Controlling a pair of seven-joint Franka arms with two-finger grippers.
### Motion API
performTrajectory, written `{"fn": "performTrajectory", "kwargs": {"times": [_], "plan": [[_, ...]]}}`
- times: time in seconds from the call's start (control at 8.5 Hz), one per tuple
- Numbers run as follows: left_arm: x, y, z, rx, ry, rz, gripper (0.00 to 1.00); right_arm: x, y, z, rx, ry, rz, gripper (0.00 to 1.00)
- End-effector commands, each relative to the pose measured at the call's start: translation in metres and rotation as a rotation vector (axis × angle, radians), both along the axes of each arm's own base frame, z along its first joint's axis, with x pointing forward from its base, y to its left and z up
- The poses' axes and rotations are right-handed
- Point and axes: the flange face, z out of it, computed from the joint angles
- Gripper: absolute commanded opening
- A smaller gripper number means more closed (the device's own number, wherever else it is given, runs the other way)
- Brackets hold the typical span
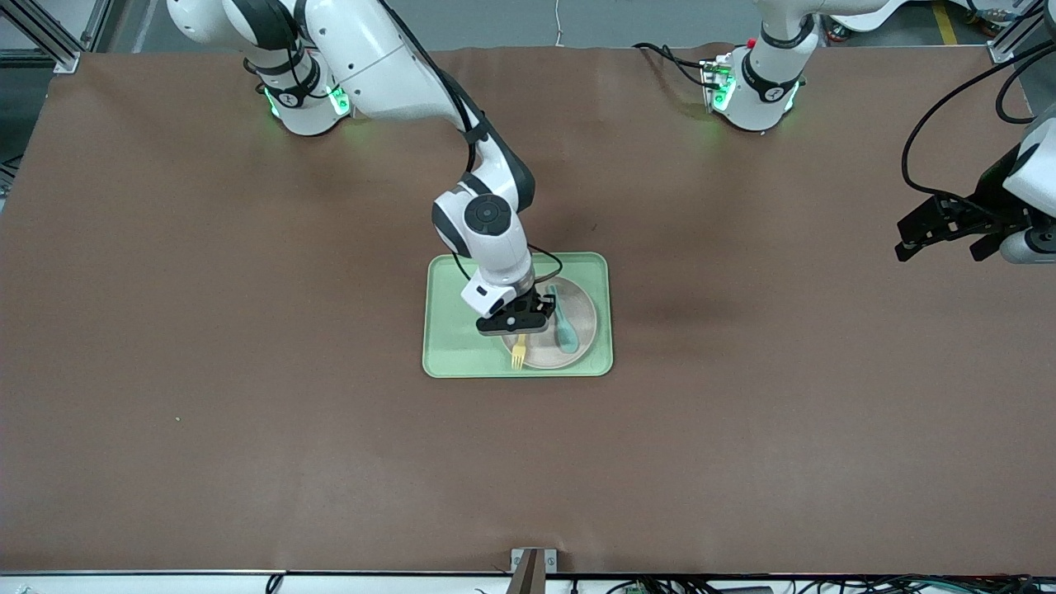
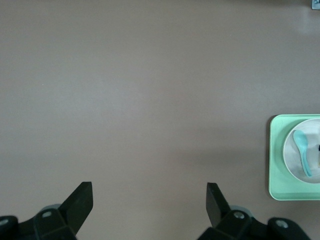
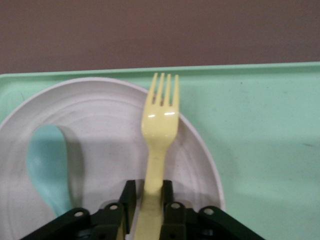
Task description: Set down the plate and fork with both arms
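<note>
The right wrist view gives what the front view hides: the right tool (image 3: pixel 148 197) is still closing on the handle of the fork (image 3: pixel 160 127), one black finger on each side of the pale-yellow shaft. There the fork shows four short tines and a glossy neck with two small highlights. Its tines reach out past the rim of the plate (image 3: pixel 110 135) over the green tray (image 3: pixel 260 130). From this view I cannot tell whether the fork rests on the plate or hangs just above it.

In the front view the right tool (image 1: pixel 516 323) stands over the plate (image 1: pixel 577 326), at the plate's edge toward the right arm's end of the counter (image 1: pixel 247 412). Only the fork's tined end (image 1: pixel 518 354) peeks out below it.

The plate is round, shallow and pale beige-pink, with faint rings in its floor. It lies on the tray (image 1: pixel 445 330), in the half toward the left arm's end. A teal spoon (image 1: pixel 566 326) lies in the plate beside the fork.

The left wrist view shows the left tool (image 2: pixel 149 200) open, its fingers wide apart over bare brown counter (image 2: pixel 150 100). The tray (image 2: pixel 276 160), plate (image 2: pixel 292 160) and spoon (image 2: pixel 303 159) appear well apart from it, at the picture's edge. The front view places the left tool (image 1: pixel 949 231) over the left arm's end of the counter, where that arm waits.
</note>
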Motion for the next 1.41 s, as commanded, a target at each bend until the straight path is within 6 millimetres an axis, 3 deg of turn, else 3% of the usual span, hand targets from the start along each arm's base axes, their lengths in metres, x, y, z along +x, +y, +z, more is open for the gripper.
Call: {"fn": "performTrajectory", "kwargs": {"times": [0.0,0.24,0.47,0.59,0.94,1.18,1.29], "plan": [[-0.003,-0.001,0.009,0.019,0.007,-0.025,1.00,-0.003,0.003,-0.003,-0.025,-0.023,-0.022,0.08],[-0.018,-0.002,0.006,0.022,0.000,-0.039,1.00,-0.003,0.003,-0.001,-0.026,-0.018,-0.033,0.04],[-0.021,0.005,0.010,0.023,-0.020,-0.044,1.00,-0.004,0.002,0.005,-0.042,0.007,-0.037,0.03],[-0.020,0.011,0.010,0.026,-0.020,-0.061,1.00,-0.002,0.002,0.015,-0.036,0.007,-0.042,0.03],[-0.018,0.002,0.010,0.019,-0.023,-0.069,1.00,-0.002,-0.001,0.059,-0.046,0.045,-0.060,0.03],[-0.018,0.000,0.010,0.033,-0.017,-0.087,1.00,0.009,-0.028,0.076,-0.059,0.072,-0.091,0.03],[-0.018,0.003,0.009,0.033,-0.016,-0.082,1.00,0.017,-0.049,0.069,-0.072,0.090,-0.116,0.03]]}}
